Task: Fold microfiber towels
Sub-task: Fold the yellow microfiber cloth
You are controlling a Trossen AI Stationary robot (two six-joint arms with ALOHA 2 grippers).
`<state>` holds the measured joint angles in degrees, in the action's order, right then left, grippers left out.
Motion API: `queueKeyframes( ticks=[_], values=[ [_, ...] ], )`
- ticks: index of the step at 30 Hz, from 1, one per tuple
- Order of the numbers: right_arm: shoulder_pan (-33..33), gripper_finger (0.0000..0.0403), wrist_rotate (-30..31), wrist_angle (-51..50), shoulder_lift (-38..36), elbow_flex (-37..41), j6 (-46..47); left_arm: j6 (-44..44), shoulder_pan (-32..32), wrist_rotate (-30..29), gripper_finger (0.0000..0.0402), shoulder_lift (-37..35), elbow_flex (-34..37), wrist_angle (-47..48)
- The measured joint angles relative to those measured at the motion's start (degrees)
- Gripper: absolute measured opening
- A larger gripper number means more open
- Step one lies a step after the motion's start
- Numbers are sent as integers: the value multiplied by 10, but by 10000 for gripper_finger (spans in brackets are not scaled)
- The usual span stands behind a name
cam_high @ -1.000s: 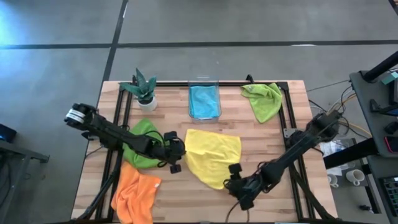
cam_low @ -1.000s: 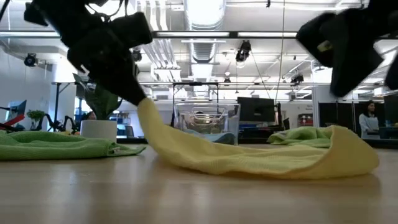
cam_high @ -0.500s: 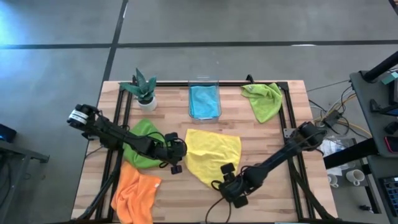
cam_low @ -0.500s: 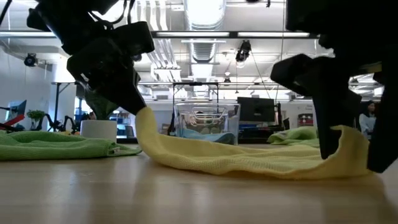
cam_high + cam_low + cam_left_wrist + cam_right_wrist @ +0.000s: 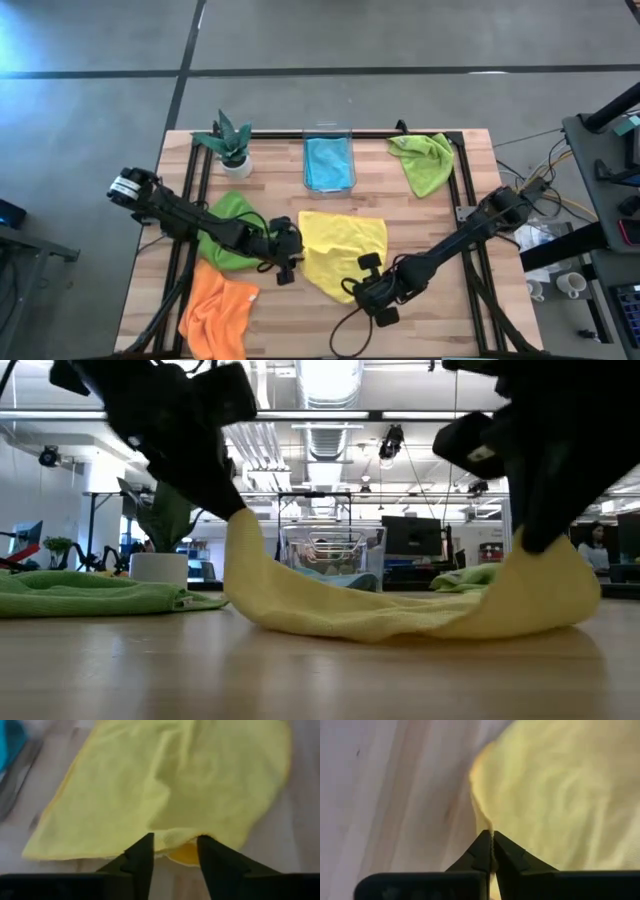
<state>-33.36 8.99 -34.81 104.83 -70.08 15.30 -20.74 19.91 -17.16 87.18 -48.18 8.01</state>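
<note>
1. Over the last second, the right gripper (image 5: 368, 291) had moved only a little at the yellow towel's (image 5: 340, 248) near edge and pinched shut on it, while the left gripper (image 5: 287, 262) had gone from tight shut to parted.
2. In the right wrist view, the right gripper's (image 5: 491, 851) fingers met with a thin fold of the yellow towel (image 5: 560, 800) caught between them, so it was gripping that edge.
3. In the left wrist view, the left gripper's (image 5: 174, 854) fingers stood apart with the yellow towel's (image 5: 170, 785) hem lying in the gap; whether they truly held it could not be told, though the low view showed the cloth (image 5: 400, 605) peaked up under both arms.
4. The yellow towel lay mid-table, spread away from both grippers toward the clear bin (image 5: 329, 185) at the far edge. Its near edge ran roughly left to right between the two grippers, left arm at the left corner, right arm at the near right corner. A fold would likely carry that edge away from the robot, over the cloth.
5. The other towels lay apart: blue towel (image 5: 328, 163) in the bin, lime green towel (image 5: 424, 162) at the far right, darker green towel (image 5: 226, 240) under the left arm, orange towel (image 5: 217, 310) at the near left corner.
6. No brand, label or writing could be read.
</note>
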Motion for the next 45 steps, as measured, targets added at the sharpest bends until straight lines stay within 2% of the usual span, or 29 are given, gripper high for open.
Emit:
queueKeyframes(
  ticks=[3,6,10,14,19,22,24,26,30,32,37,40,43,45],
  values=[
    [2,9,2,-9,-30,0,-1,19,14,11,164,0,2,-1],
    [4,9,30,-15,-64,0,-10,16,19,4,177,5,10,-1],
    [13,9,63,-20,-97,5,-17,-48,18,-8,194,17,14,-2],
    [25,9,67,-21,-110,14,-12,-87,18,-7,226,28,17,10],
    [40,9,62,-30,-110,25,5,-128,30,58,255,27,13,38],
    [49,9,62,-31,-113,29,11,-166,55,53,257,17,12,51],
    [59,9,62,-30,-120,29,17,-190,75,30,257,13,13,50],
    [71,9,61,-28,-130,30,25,-219,97,-31,257,12,14,45],
    [101,9,60,-34,-142,34,72,-252,144,-278,257,20,17,14],
    [120,9,58,-41,-145,35,120,-226,163,-364,257,32,21,-28],
    [162,9,55,-47,-151,37,189,-130,163,-382,257,101,24,-203],
    [183,9,56,-59,-156,36,192,-68,152,-333,257,158,5,-293],
    [201,9,56,-77,-157,38,195,-57,141,-336,257,209,-31,-314],
    [212,9,58,-85,-155,39,196,-54,136,-372,257,237,-55,-305]
  ],
)
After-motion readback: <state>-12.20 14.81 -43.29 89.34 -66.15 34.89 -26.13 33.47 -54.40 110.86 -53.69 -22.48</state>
